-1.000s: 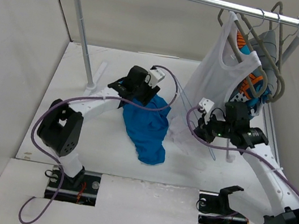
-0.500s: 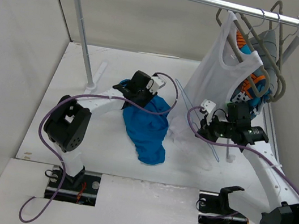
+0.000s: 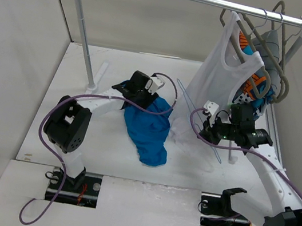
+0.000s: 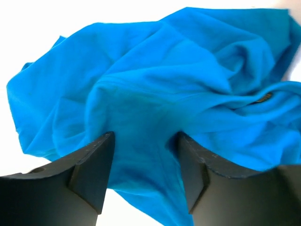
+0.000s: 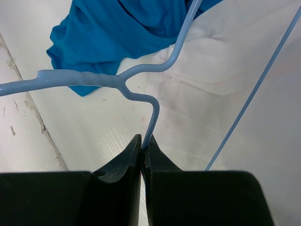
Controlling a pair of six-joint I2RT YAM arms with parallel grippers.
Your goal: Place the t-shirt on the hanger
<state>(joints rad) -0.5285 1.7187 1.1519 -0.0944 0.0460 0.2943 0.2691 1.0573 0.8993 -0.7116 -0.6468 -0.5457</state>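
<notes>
Shirt (image 3: pixel 148 127): crumpled heap on the table (image 3: pixel 104 151), left of the white tank top (image 3: pixel 221 72).
Hanger (image 5: pixel 80 77): held just beside the shirt, wire pinched near its twisted neck.
Left gripper (image 4: pixel 145 141): jaws apart, straddling a raised fold; best to close on the collar edge, one layer only.
Right gripper (image 5: pixel 142 147): clamped on the hanger wire; hold it level.

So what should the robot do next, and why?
Probably close the left gripper on the t-shirt: its fingers are open with a blue fold between them, not pinched yet. The right gripper is shut on the hanger, so the shirt needs grabbing.
</notes>
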